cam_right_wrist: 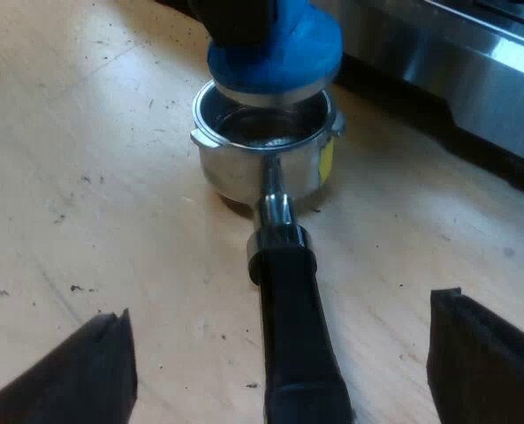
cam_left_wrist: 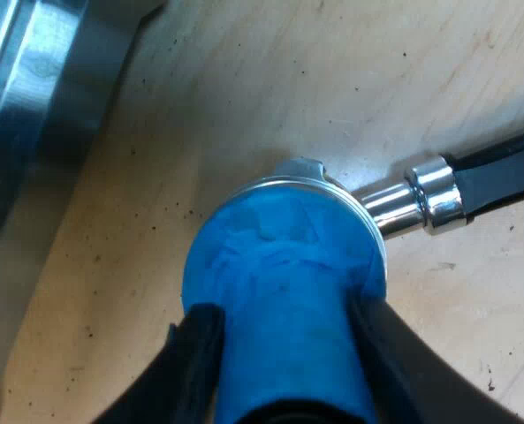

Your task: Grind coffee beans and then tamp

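My left gripper (cam_left_wrist: 284, 340) is shut on the blue tamper (cam_left_wrist: 284, 283), its black fingers (cam_left_wrist: 195, 362) clasping the stem on both sides. The tamper (cam_right_wrist: 275, 49) hangs just above the rim of the metal holder's basket (cam_right_wrist: 266, 146), which stands on the wooden table. The basket's rim (cam_left_wrist: 301, 172) peeks out from under the tamper's base. The holder's dark handle (cam_right_wrist: 297, 344) runs from the basket toward my right gripper (cam_right_wrist: 279, 371). That gripper is open, its two fingers (cam_right_wrist: 76, 375) spread wide on either side of the handle without touching it.
The espresso machine's steel body (cam_right_wrist: 474, 62) stands close behind the basket, and its steel edge (cam_left_wrist: 41, 106) lies near the tamper. Bare wooden tabletop (cam_right_wrist: 85, 159) with dark specks surrounds the holder.
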